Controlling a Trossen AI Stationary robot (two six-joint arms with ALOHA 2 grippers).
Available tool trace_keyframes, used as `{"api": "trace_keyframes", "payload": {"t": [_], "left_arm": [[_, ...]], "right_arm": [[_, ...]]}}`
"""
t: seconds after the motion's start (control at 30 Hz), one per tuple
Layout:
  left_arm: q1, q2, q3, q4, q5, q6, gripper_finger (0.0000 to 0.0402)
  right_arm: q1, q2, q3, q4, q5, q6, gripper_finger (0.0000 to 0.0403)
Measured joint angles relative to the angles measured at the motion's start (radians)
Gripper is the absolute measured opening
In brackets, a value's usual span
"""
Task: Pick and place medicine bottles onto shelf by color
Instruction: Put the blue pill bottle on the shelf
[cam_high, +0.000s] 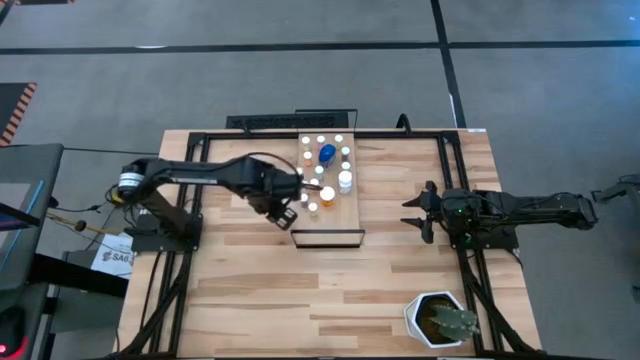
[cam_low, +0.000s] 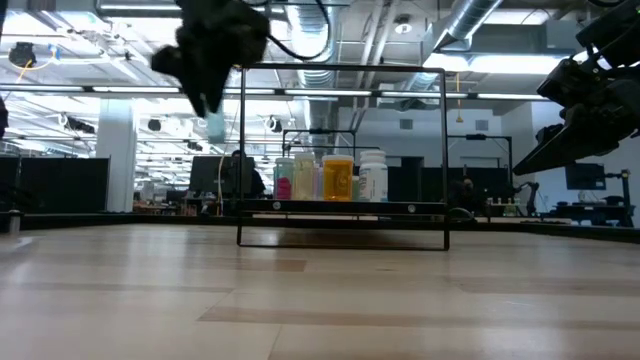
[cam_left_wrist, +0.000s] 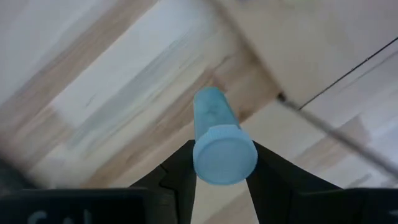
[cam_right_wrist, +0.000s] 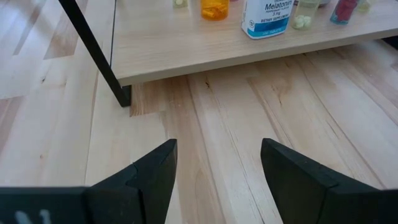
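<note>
My left gripper (cam_high: 286, 212) hovers over the table just left of the shelf (cam_high: 330, 232) and is shut on a small pale-blue bottle (cam_left_wrist: 216, 124). In the low view the bottle (cam_low: 215, 124) hangs below the gripper (cam_low: 208, 70), well above the tabletop. The shelf is a light-wood board on a dark frame. Across most of the board stand several bottles: a bigger blue one (cam_high: 327, 153), orange (cam_low: 338, 178), pink (cam_low: 285, 181), yellowish (cam_low: 305, 177) and white (cam_low: 372, 175). My right gripper (cam_high: 420, 212) waits open and empty to the right of the shelf. My left gripper pinches the pale-blue bottle between its two fingers (cam_left_wrist: 179, 169), at the cap end (cam_left_wrist: 224, 155). The fingers come from above, pointing down, and lie along the bottle. The bottle's body reaches past the fingertips and is lifted clear of the table and the shelf.
A white hexagonal plant pot (cam_high: 440, 320) stands near the table's front right. The near edge of the shelf board (cam_right_wrist: 205, 50) is bare. A white Melatonin bottle (cam_right_wrist: 267, 15) stands nearest the shelf's right edge. The shelf's dark frame posts (cam_low: 241, 150) rise above the board.
</note>
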Motion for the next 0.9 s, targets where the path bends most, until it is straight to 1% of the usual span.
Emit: {"api": "trace_keyframes", "payload": {"t": [0.07,0.17,0.33,0.57,0.63,0.9], "left_arm": [[0.027,0.025,0.0,0.053,0.012,0.043,0.0112],[0.074,0.062,0.0,0.113,0.06,0.095,0.0113],[0.125,0.131,0.0,0.191,0.123,0.135,0.0113],[0.123,0.177,-0.002,0.263,0.161,0.139,0.0113],[0.114,0.186,-0.001,0.306,0.168,0.124,0.0113],[0.104,0.238,0.0,0.326,0.217,0.109,0.0113]], "right_arm": [[0.0,0.0,0.0,0.0,0.0,0.0,0.0255],[0.0,0.0,0.0,0.0,0.0,0.0,0.0255],[0.0,0.0,0.0,0.0,0.0,0.0,0.0255],[0.0,0.0,0.0,0.0,0.0,0.0,0.0255],[0.0,0.0,0.0,0.0,0.0,0.0,0.0255],[0.0,0.0,0.0,0.0,0.0,0.0,0.0255]]}}
